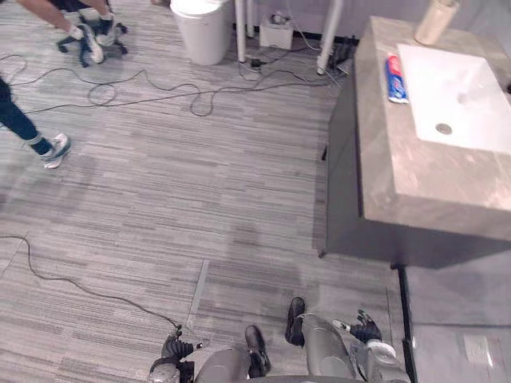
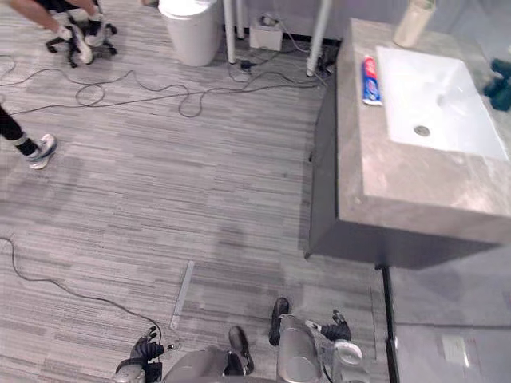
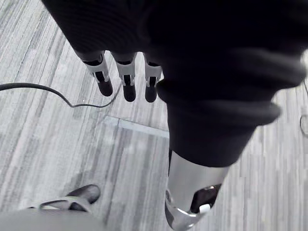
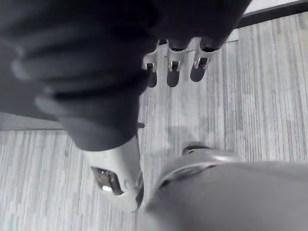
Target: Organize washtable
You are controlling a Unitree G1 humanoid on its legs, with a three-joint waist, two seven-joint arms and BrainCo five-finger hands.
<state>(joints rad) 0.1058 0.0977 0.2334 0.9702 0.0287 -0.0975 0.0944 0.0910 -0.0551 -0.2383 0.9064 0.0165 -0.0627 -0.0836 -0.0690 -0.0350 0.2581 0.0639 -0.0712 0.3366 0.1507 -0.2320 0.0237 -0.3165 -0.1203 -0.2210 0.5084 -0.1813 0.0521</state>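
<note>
Grey stone washtable (image 1: 399, 183) with inset white basin (image 1: 455, 96); a red-and-blue tube (image 1: 395, 78) lies just left of the basin (a beige cylinder (image 1: 435, 22) at the far edge).

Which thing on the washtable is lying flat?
The red, white and blue tube, beside the white basin; the beige cylinder behind it stands upright.

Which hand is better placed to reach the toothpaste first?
Right, probably. The washtable with the toothpaste stands ahead to the right, nearer the right hand; the left hand hangs farther off. Both are open and low, so neither reaches yet.
</note>
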